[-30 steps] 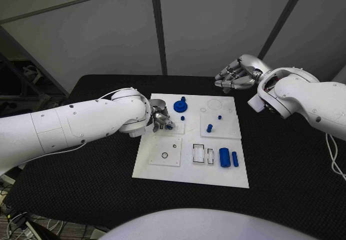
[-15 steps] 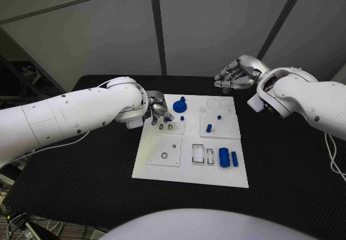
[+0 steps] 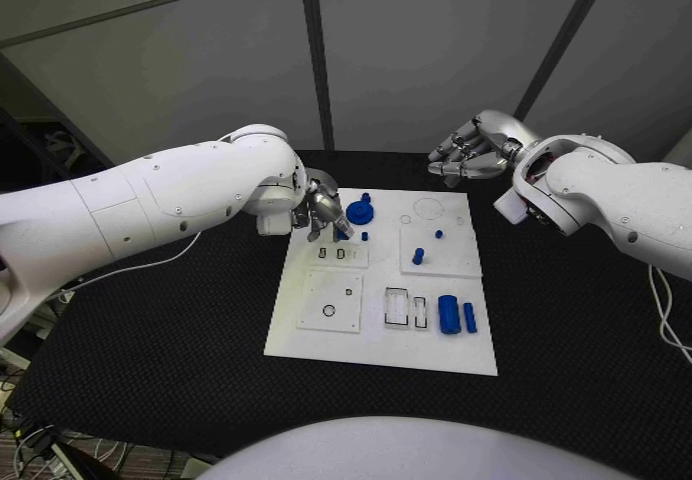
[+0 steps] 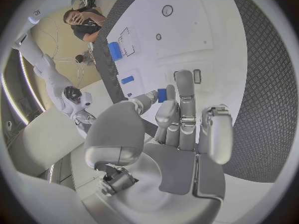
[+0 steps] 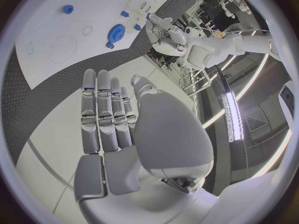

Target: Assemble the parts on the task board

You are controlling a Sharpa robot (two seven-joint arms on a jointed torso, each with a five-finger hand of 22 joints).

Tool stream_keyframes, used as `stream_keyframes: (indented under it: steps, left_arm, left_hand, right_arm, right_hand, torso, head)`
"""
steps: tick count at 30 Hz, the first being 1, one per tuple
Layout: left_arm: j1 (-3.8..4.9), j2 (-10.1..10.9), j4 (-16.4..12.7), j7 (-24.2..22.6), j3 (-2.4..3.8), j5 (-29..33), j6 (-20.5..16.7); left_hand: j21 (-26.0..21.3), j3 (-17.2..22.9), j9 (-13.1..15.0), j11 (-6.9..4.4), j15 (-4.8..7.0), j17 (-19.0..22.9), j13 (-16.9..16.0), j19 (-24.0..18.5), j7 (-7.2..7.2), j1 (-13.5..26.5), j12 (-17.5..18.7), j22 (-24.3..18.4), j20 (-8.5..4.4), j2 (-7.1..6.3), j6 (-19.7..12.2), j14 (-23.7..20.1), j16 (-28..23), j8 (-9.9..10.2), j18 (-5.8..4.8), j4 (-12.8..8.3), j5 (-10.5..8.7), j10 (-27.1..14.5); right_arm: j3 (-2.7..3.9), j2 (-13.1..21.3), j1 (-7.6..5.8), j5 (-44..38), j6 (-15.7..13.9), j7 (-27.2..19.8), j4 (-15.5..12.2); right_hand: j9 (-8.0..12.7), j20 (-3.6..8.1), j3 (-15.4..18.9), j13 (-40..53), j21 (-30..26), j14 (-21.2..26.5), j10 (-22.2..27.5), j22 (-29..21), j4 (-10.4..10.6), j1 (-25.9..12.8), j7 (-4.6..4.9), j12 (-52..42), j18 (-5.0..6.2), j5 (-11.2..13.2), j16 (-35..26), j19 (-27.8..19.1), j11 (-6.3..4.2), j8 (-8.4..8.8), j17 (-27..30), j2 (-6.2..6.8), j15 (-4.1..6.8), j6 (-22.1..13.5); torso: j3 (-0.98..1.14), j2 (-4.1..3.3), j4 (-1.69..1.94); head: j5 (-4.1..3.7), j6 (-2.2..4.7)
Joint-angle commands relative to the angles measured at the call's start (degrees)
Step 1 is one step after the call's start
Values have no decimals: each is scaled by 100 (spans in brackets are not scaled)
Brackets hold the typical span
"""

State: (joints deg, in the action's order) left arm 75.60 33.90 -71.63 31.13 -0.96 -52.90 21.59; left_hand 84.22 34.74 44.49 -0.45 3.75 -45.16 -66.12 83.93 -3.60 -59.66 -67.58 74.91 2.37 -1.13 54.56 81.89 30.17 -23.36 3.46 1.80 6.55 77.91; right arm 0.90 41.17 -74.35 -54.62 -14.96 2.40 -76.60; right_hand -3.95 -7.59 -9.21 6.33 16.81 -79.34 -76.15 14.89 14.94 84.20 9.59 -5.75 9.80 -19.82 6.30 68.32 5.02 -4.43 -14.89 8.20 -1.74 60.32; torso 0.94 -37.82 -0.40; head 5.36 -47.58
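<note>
The white task board (image 3: 379, 348) lies mid-table. My left hand (image 3: 320, 213) hovers over its far left part, beside the blue gear (image 3: 359, 211). It pinches a small blue part (image 4: 162, 94) between thumb and a fingertip, just past two small slots (image 3: 330, 255). On the board stand small blue pegs (image 3: 364, 237) (image 3: 418, 256) (image 3: 438, 236). A blue cylinder (image 3: 449, 314) and a thin blue bar (image 3: 470, 317) lie near the right edge. My right hand (image 3: 472, 148) hangs beyond the board's far right corner, fingers apart and holding nothing.
Two rectangular recesses (image 3: 405, 308) and a round hole (image 3: 329, 311) sit in the board's near half, and a faint circle (image 3: 428, 208) marks its far right. Black table (image 3: 173, 340) surrounds the board on all sides.
My left hand has lifted off the two slots and moved toward the far side of the board, carrying the small blue part. The slots now show. The right hand has stayed put.
</note>
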Motion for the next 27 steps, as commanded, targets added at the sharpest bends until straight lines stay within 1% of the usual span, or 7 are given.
stream_keyframes:
  steps: [1,3,7,9,12,17,27]
  left_arm:
    - [45,-100,184,75,-71,281,634]
    - [74,-186,325,84,-135,300,718]
    - [96,-292,484,95,-216,314,826]
    - [101,-326,517,99,-254,315,855]
    - [105,-360,532,101,-291,301,847]
    - [107,-379,506,102,-324,246,781]
    - [107,-402,512,103,-344,50,688]
  left_hand:
    - [-16,696,9,1,-25,3,-2,125,-20,-36,14,915,51,56,-6,29,-22,-34,-154,-679,23,-23]
    - [-14,698,9,2,-25,3,-4,126,-20,-37,13,918,51,59,-6,29,-23,-34,-155,-682,22,-23]
    - [-8,701,11,2,-26,2,-11,131,-21,-40,6,924,51,65,-6,29,-22,-35,-157,-685,21,-19]
    - [-6,702,12,2,-26,1,-9,133,-22,-41,7,927,52,67,-6,29,-21,-35,-158,-687,21,-19]
    - [-6,703,12,3,-26,0,-9,133,-22,-41,7,927,52,70,-6,29,-20,-35,-158,-688,20,-19]
    - [7,686,38,5,-29,-1,-30,144,-20,11,-15,943,56,113,34,30,-22,-64,-163,-666,9,0]
    - [8,687,45,3,-28,-3,-25,145,-16,17,-12,945,56,119,41,30,-21,-72,-163,-670,10,-1]
  right_arm:
    - [2,-5,-11,15,39,4,-2]
    - [2,-12,-11,15,40,5,1]
    - [1,-27,-11,15,43,7,8]
    - [1,-32,-11,15,44,7,11]
    - [1,-38,-11,15,45,7,13]
    - [1,-45,-11,15,47,6,14]
    - [1,-51,-11,15,51,5,13]
  right_hand:
    - [0,-22,-12,6,-27,44,41,-8,34,-65,-9,4,56,-28,-31,0,-2,-13,-6,10,-13,-38]
    - [0,-22,-12,6,-27,44,41,-8,34,-65,-9,4,56,-28,-31,0,-2,-13,-6,10,-13,-38]
    - [0,-22,-12,6,-27,44,41,-8,34,-65,-9,4,56,-28,-31,0,-2,-13,-6,10,-13,-38]
    - [0,-22,-12,6,-27,44,41,-8,34,-65,-9,4,56,-28,-31,0,-2,-13,-6,10,-13,-38]
    - [0,-22,-12,6,-27,44,41,-8,34,-65,-9,4,56,-28,-31,0,-2,-13,-6,10,-13,-38]
    - [0,-22,-12,6,-27,44,41,-8,34,-65,-9,4,56,-28,-31,0,-2,-13,-6,10,-13,-38]
    - [0,-25,-9,11,-32,48,46,-12,41,-74,-8,4,56,-30,-34,-1,-2,-14,-13,10,-15,-41]
  torso:
    - [3,2,-2]
    - [0,1,1]
    - [-3,3,7]
    - [0,3,7]
    - [-6,2,7]
    - [-8,1,4]
    - [-9,0,3]
  head:
    - [6,-15]
    - [4,-19]
    - [10,-29]
    - [13,-31]
    - [15,-35]
    - [18,-40]
    - [25,-45]
